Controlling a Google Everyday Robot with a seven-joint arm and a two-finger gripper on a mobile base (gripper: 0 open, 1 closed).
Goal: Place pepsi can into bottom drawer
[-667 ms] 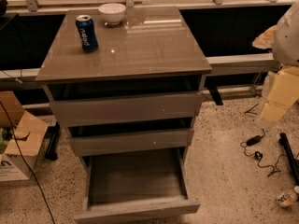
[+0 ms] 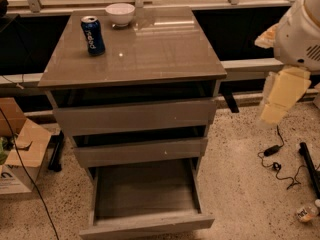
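pepsi can [image 2: 93, 35] upright on bench [image 2: 165, 54], back-left area, just beside white bowl [image 2: 120, 13], not touching it. White "pepsi" lettering runs vertically down the can. Bottom drawer [image 2: 145, 191] is pulled well out, grey base showing. The two upper drawers [image 2: 135, 116] sit slightly proud of the frame, overhanging the rear of the bottom one. Pincer [image 2: 278, 100] hangs off to the right of the cabinet, well apart from the can, well above bench-top height; open or closed, can't tell. Cardboard box [image 2: 22, 146] on floor left, black cable [image 2: 275, 159] on floor right. Nothing between can and pincer on the bench top.
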